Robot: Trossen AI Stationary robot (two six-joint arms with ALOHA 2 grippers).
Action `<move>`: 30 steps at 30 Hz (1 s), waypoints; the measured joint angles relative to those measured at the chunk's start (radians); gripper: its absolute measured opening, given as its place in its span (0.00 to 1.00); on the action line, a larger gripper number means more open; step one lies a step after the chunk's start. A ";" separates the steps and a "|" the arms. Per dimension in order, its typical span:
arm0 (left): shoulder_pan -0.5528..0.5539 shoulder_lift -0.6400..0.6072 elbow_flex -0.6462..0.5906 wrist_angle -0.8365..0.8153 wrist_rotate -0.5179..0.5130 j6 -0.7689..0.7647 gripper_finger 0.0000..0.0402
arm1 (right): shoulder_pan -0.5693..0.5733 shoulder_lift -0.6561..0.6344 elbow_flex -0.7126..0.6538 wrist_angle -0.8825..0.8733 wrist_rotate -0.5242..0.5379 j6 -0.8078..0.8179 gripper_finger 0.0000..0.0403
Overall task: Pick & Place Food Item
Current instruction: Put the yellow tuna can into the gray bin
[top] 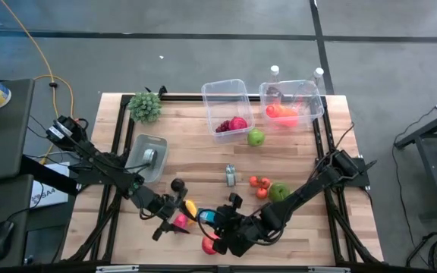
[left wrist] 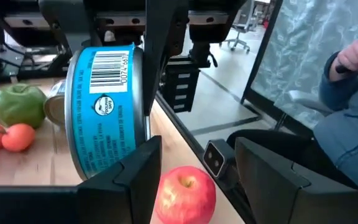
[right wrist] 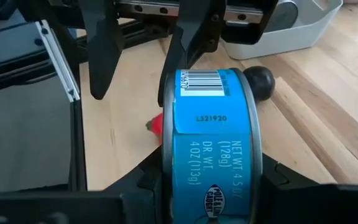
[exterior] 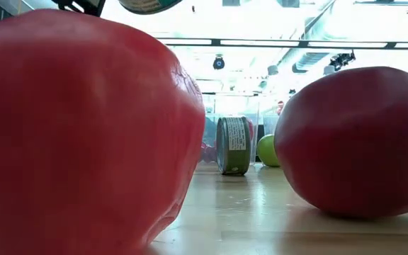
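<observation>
R pincer (right wrist: 210,186) clamped on blue can (right wrist: 211,140); L pincer (left wrist: 191,168) apart, reaching w/ one finger beside it.

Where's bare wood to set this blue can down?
Bare wood lies between the grey tray and the small upright can, and at the table's right front beyond the green apple. It is crowded around both end effectors, the right one holding the blue can.

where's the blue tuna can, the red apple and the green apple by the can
round blue tuna can (right wrist: 211,143), right wrist view, label side
red apple (left wrist: 185,195), left wrist view, front skin
green apple (left wrist: 18,104), left wrist view, upper skin
</observation>
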 joint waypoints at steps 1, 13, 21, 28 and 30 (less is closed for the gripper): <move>-0.001 -0.010 0.000 -0.006 -0.001 0.002 0.50 | 0.001 0.000 0.000 0.000 0.000 0.000 0.30; -0.096 -0.110 0.000 -0.008 -0.480 0.175 0.50 | 0.005 0.002 0.002 -0.075 -0.055 -0.008 0.30; -0.109 -0.056 0.000 -0.028 -0.457 0.084 0.50 | -0.036 0.002 0.002 -0.035 -0.030 -0.139 0.30; -0.110 -0.015 0.002 -0.014 -0.446 0.054 0.50 | -0.053 0.002 0.000 0.020 -0.043 -0.288 0.30; -0.110 -0.015 0.003 -0.018 -0.436 0.050 0.50 | -0.058 0.003 -0.001 0.033 -0.055 -0.327 0.30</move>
